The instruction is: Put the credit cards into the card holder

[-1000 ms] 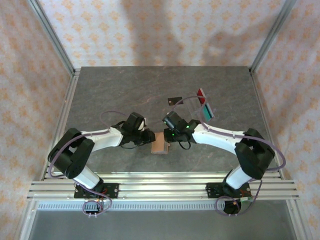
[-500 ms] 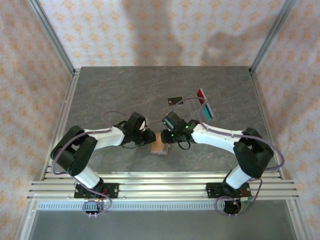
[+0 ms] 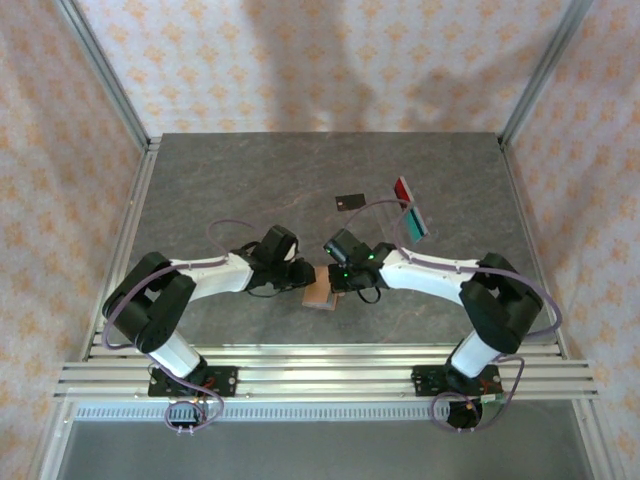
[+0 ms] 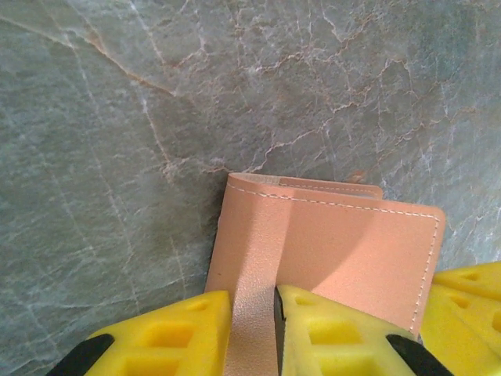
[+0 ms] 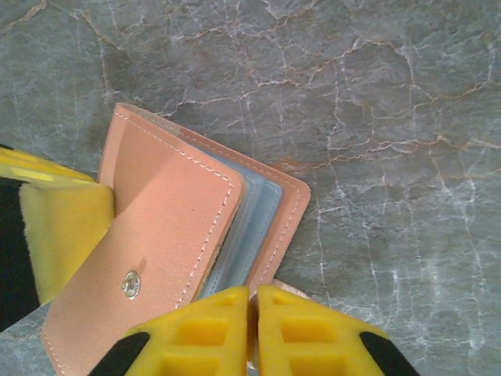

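The tan card holder (image 3: 319, 290) lies on the table between both grippers. My left gripper (image 4: 254, 313) is around its folded tan spine. In the right wrist view the card holder (image 5: 164, 235) lies partly open, showing grey-blue inner sleeves (image 5: 246, 227) and a metal snap (image 5: 131, 284). My right gripper (image 5: 252, 307) is shut, pinching a thin tan edge of the holder at its near corner. A black credit card (image 3: 348, 201) lies flat farther back. A red card (image 3: 403, 187) and a teal card (image 3: 420, 224) sit at the back right.
The grey marbled tabletop (image 3: 240, 190) is bounded by aluminium rails (image 3: 320, 375) at the near edge and patterned walls on the other sides. The left gripper's yellow finger (image 5: 66, 227) presses against the holder's left side in the right wrist view.
Both wrists have stayed close together over the card holder. The right gripper has dropped slightly toward the holder's near corner. The cards at the back have not moved.
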`<state>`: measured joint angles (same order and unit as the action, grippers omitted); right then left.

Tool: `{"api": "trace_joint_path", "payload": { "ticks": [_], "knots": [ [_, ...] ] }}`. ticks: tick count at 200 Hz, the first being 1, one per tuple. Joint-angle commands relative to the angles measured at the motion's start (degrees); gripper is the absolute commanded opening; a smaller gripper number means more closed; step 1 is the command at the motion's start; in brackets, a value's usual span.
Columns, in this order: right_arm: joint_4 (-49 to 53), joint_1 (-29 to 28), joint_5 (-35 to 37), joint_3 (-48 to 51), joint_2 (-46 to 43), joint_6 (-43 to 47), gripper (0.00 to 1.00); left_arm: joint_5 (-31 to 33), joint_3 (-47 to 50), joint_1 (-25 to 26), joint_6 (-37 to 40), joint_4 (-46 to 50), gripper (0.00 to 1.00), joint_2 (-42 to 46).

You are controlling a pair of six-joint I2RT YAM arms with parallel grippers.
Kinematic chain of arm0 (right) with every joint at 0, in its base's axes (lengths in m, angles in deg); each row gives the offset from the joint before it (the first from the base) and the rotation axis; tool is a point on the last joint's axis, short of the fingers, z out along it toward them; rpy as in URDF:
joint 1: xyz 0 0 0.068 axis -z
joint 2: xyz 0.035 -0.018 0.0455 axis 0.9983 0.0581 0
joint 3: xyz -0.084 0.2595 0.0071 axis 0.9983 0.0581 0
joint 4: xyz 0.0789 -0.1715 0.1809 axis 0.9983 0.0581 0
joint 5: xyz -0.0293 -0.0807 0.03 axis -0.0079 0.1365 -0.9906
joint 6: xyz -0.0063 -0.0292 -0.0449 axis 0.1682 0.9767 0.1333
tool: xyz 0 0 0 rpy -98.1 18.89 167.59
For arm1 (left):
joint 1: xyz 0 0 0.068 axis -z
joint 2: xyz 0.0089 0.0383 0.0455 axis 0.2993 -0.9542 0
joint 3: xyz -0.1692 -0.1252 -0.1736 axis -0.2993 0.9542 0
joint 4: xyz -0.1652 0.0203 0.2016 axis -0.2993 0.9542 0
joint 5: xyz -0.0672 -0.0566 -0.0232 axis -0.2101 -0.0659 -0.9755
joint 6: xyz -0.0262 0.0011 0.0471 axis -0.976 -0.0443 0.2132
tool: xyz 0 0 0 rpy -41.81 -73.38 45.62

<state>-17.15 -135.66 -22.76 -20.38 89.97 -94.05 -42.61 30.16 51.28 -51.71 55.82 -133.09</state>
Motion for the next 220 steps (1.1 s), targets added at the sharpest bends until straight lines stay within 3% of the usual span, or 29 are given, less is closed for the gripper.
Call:
{"api": "trace_joint_path", "payload": {
  "ticks": [1, 49, 106, 176, 220],
  "knots": [
    [1.9, -0.3, 2.1, 1.5, -2.7, -0.8, 0.04, 2.6, -0.8, 1.8, -0.4, 4.0, 0.26, -1.4],
    [-0.7, -0.3, 1.4, 4.1, -6.1, -3.7, 0.00, 2.5, -0.1, 2.8, -1.6, 4.7, 0.27, -1.1],
    [-10.8, -0.3, -3.3, 9.0, -9.6, -11.3, 0.00, 5.5, -0.1, 4.9, -5.3, 4.8, 0.27, -1.7],
    [-17.2, -0.3, -4.3, 8.7, -4.3, -13.0, 0.00, 1.3, 4.4, 6.1, -17.1, -7.4, 0.26, -1.1],
    [-18.6, -0.2, -4.7, 6.7, 1.2, -9.5, 0.00, 0.0, 7.0, 6.1, -18.9, -9.3, 0.25, 3.7]
  ]
}}
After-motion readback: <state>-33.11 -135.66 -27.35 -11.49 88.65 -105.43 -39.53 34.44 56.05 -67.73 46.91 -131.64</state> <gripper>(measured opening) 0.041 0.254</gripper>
